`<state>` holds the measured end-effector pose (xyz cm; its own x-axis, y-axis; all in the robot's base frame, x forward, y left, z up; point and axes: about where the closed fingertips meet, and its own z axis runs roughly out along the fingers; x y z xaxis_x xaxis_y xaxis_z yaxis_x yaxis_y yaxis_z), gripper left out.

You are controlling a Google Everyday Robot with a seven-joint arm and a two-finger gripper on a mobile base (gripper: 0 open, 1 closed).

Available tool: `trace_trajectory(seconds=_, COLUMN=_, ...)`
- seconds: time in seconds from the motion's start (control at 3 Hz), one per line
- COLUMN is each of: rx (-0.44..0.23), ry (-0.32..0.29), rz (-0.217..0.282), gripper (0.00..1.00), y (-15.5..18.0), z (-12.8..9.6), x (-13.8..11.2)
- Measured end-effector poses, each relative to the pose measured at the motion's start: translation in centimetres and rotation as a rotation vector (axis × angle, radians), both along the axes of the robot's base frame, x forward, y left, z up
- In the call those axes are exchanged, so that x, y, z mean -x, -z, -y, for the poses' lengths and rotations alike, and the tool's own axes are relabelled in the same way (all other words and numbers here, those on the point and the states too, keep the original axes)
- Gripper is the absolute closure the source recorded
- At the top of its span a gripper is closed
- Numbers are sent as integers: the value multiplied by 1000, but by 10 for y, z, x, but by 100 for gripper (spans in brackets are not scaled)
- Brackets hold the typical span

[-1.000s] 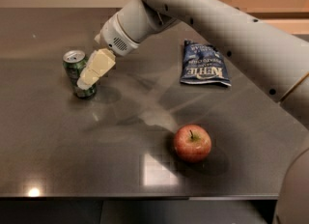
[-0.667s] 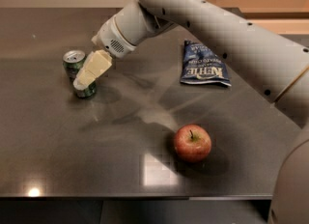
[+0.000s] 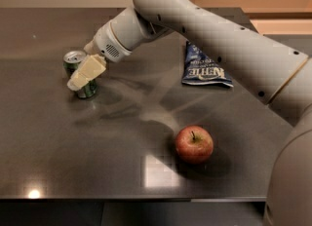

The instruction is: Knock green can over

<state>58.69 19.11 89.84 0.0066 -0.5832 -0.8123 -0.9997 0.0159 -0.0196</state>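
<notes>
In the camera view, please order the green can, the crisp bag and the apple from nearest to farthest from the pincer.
1. Green can, left rear, at the pincer.
2-3. Blue crisp bag, right rear, and red apple, right front: too close to call.

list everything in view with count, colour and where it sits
green can: one, green with a silver top, standing at the left of the table, partly hidden by the gripper
crisp bag: one, dark blue with white lettering, lying flat at the back right of the table
apple: one, red, stem up, near the front of the table, right of centre
table: one, dark grey and glossy, filling most of the view
arm: one, off-white, reaching from the right edge across the table toward the can
gripper: one, cream, at the left of the table, in front of the can's side
</notes>
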Motion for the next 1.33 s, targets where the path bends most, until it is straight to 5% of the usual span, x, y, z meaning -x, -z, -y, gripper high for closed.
trace_trajectory(seconds=0.67, rx=-27, ry=-17, rz=-13, gripper=65, y=-2, z=-8, x=-1)
trace_trajectory(seconds=1.33, rx=-4, ry=-43, rz=55, gripper=100, y=-42, z=13, x=-15)
